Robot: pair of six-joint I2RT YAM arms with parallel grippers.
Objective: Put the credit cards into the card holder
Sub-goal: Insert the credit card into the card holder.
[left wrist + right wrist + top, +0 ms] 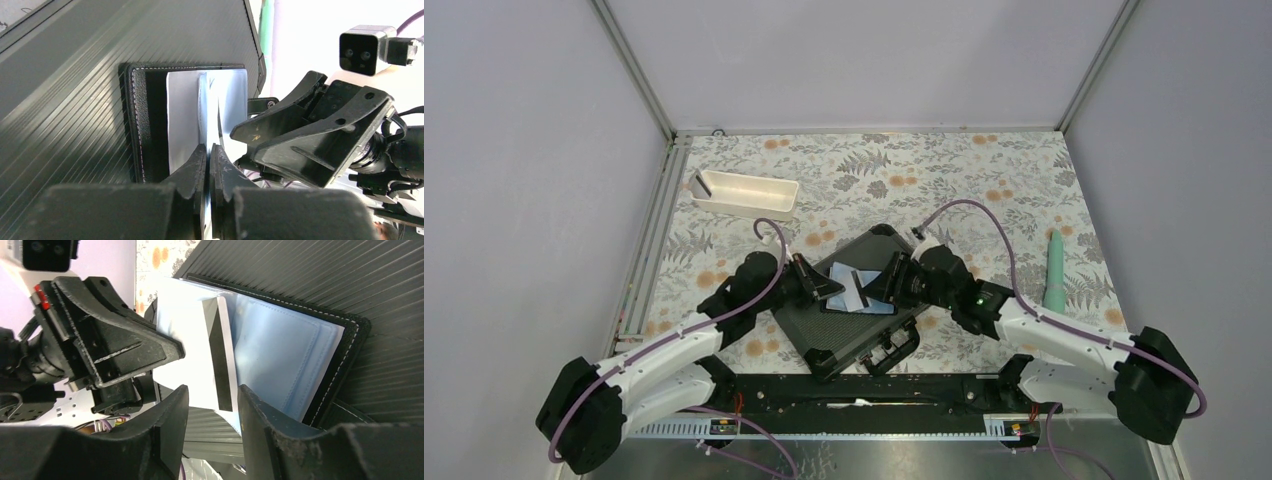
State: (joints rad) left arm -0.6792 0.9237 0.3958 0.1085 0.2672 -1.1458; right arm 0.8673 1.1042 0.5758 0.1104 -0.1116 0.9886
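Overhead; wrist close-ups sharing card holder (285, 360)

— What are your tips made of?
— My right gripper (213, 392) is matt black plastic. Its fingers (160, 440) show fine layer lines and look slightly rough.
— And the card holder?
— The card holder (295, 360) is smooth pale grey-blue inside, vinyl-like with a soft sheen. Its rim is grained black, leather-like, with white stitching.
— The card?
— The credit card (222, 365) is glossy white plastic with a black stripe.
— Underneath?
— The hard case (385, 285) is ribbed matt black plastic. In the top view, the table (1004, 160) has a matt flower-printed cloth, and the tray (754, 207) at upper left is smooth white plastic.
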